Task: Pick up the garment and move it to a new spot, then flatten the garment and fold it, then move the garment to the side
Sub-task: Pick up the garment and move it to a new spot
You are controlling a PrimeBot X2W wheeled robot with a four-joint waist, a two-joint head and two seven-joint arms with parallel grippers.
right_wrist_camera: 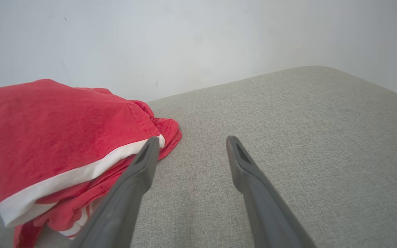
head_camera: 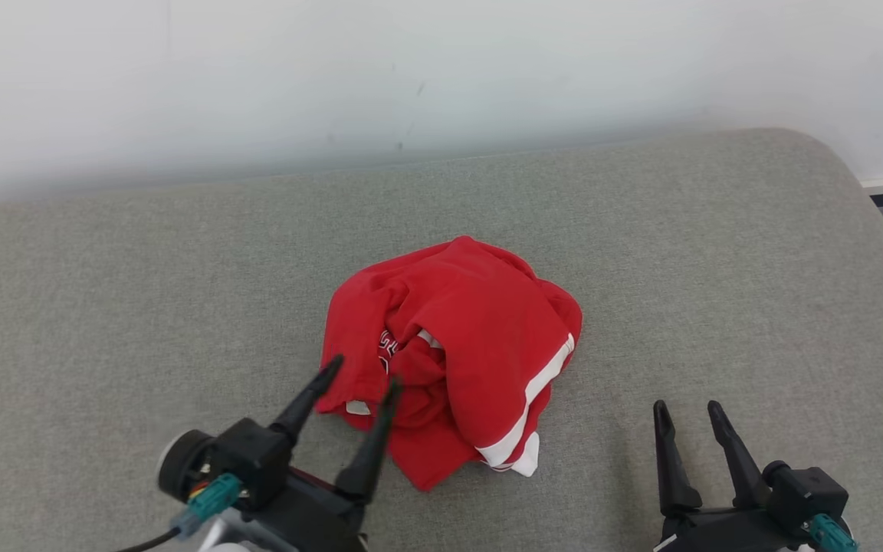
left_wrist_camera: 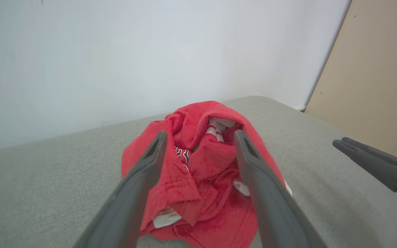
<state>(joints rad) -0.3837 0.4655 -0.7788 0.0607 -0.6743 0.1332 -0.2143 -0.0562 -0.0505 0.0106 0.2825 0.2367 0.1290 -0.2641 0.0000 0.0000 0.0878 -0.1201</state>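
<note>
Head view puts a crumpled red garment (head_camera: 472, 345) of soft cloth, trimmed with white stripes, in a heap near the middle of the wide grey fabric cushion (head_camera: 717, 268). The plain white wall (head_camera: 411, 69) rises beyond the cushion's far edge. My left jaws stand wide open at the garment's near left corner, holding nothing. One of their dark fingers (head_camera: 307, 399) points along the heap's left edge and the other crosses its near edge. Whether either tip touches the cloth I cannot tell. My right jaws are also spread wide and empty, their fingers (head_camera: 729, 452) over bare cushion to the near right of the garment and well apart from it.

In the left wrist view the garment (left_wrist_camera: 202, 165) sits straight ahead, framed between my two spread fingers (left_wrist_camera: 140, 193). Its folds are bunched, with a bit of dark lettering and a white hem showing. The fingers of my right jaws (left_wrist_camera: 367, 158) show at the right, over the cushion (left_wrist_camera: 47, 179), and a pale beige panel (left_wrist_camera: 374, 69) stands beyond them.

In the right wrist view the garment (right_wrist_camera: 53, 137) lies to the left of my open fingers (right_wrist_camera: 253, 186). The left finger's tip appears just in front of the white stripe at the cloth's edge, while the right finger is over bare cushion (right_wrist_camera: 322, 137).
</note>
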